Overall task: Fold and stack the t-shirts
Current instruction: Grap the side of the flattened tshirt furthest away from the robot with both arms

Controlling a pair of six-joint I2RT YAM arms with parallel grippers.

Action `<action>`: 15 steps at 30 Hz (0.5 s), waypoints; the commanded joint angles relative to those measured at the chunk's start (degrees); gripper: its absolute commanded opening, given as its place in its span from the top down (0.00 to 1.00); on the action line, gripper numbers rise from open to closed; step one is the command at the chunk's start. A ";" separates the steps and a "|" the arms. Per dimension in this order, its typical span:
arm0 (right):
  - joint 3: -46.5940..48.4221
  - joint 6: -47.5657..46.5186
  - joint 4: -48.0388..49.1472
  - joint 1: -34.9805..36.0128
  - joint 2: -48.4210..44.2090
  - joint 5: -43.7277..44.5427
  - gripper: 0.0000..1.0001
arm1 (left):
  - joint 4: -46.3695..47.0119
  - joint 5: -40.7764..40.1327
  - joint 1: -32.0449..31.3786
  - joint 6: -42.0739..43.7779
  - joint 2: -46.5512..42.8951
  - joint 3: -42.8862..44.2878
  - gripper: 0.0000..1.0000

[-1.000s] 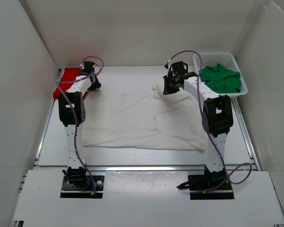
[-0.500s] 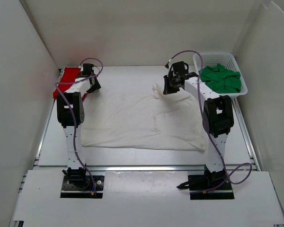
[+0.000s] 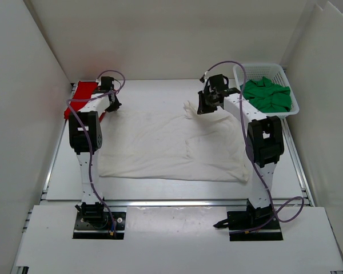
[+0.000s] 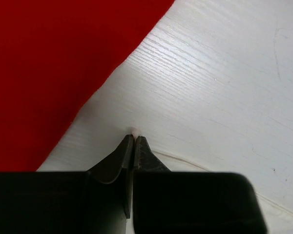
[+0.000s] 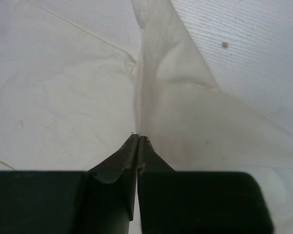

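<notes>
The white t-shirt point(image 3: 171, 145) lies spread flat across the middle of the table. My left gripper point(image 3: 112, 105) is at its far left corner, jaws shut point(image 4: 134, 136) with a small bit of white cloth pinched at the tips. Just left of it lies the red t-shirt point(image 3: 82, 95), which fills the upper left of the left wrist view point(image 4: 49, 63). My right gripper point(image 3: 202, 108) is shut point(image 5: 138, 138) on a raised fold of the white t-shirt point(image 5: 176, 97) at its far edge, right of the middle. The green t-shirt point(image 3: 267, 95) lies crumpled in the basket.
A white plastic mesh basket point(image 3: 238, 72) stands at the far right corner beside the right arm. White walls enclose the table on three sides. Bare table point(image 3: 154, 94) shows behind the white t-shirt.
The left gripper has shifted slightly at the white t-shirt's far left corner and now stands shut. The right gripper has kept its hold with barely any movement.
</notes>
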 commanded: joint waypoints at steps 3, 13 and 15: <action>-1.29 0.33 0.53 -1.24 -5.40 0.98 1.00 | -0.89 -0.71 -0.54 0.56 -4.34 1.63 1.00; -24.20 7.01 7.47 -3.96 -23.23 3.09 1.00 | 8.16 3.60 -0.02 -1.01 -20.41 -15.39 1.00; -30.97 8.15 9.05 -5.28 -27.71 3.36 1.00 | 11.05 4.56 0.68 -1.45 -24.73 -21.54 1.00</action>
